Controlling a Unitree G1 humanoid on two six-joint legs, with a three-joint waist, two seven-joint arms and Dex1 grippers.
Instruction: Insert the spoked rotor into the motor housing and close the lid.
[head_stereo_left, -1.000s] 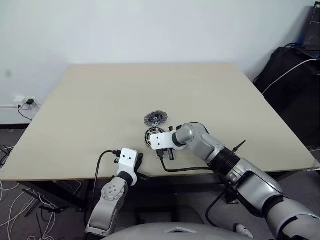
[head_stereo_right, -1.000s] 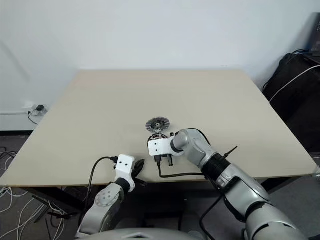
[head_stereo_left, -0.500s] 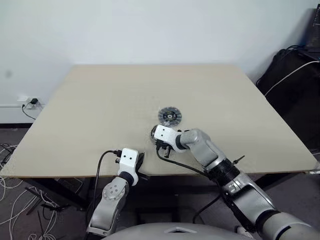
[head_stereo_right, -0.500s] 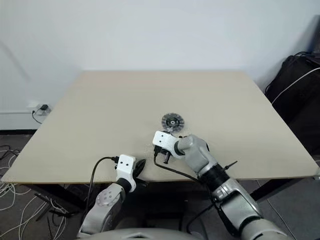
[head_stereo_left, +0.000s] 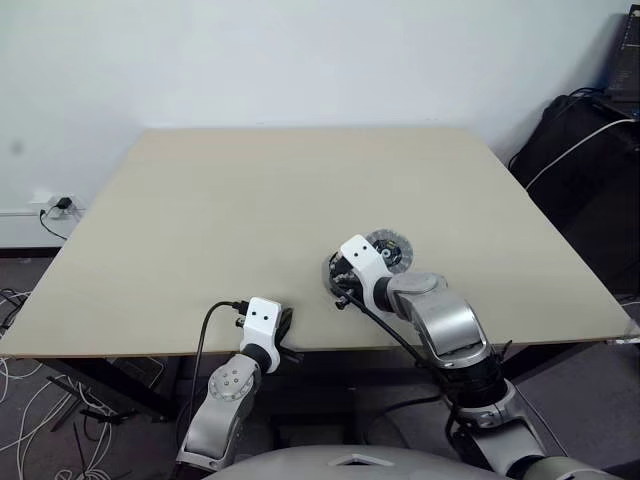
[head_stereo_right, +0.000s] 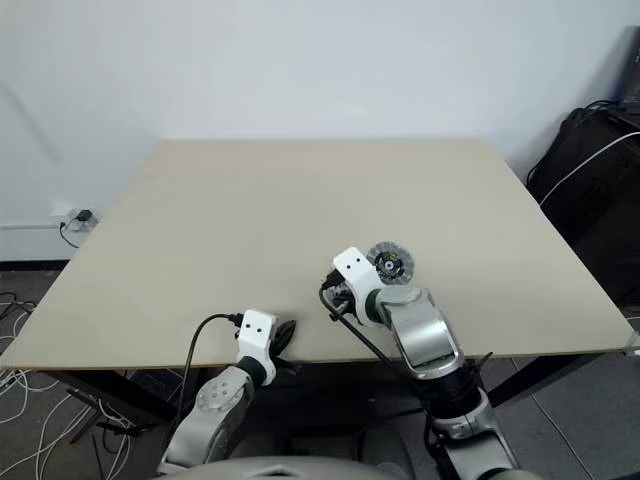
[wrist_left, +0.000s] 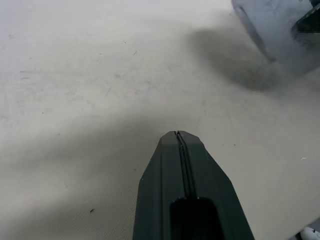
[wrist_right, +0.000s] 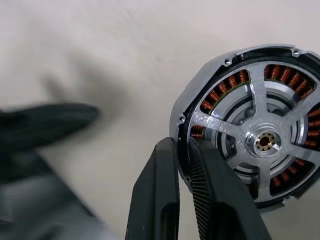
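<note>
- Left eye view: pale wood table (head_stereo_left: 200, 210), white wall (head_stereo_left: 300, 60) behind, cables (head_stereo_left: 30, 425) on floor at left.
- Right gripper (wrist_right: 183, 150) clamped on motor housing (wrist_right: 250, 135) rim.
- Left gripper (wrist_left: 180, 137) clenched, empty, near edge.

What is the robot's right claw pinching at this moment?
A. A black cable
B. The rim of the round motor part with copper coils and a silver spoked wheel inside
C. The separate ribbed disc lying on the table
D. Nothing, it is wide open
B: in the right wrist view the right gripper has its fingers closed over the rim of the motor housing, with the spoked rotor seated inside.
</note>
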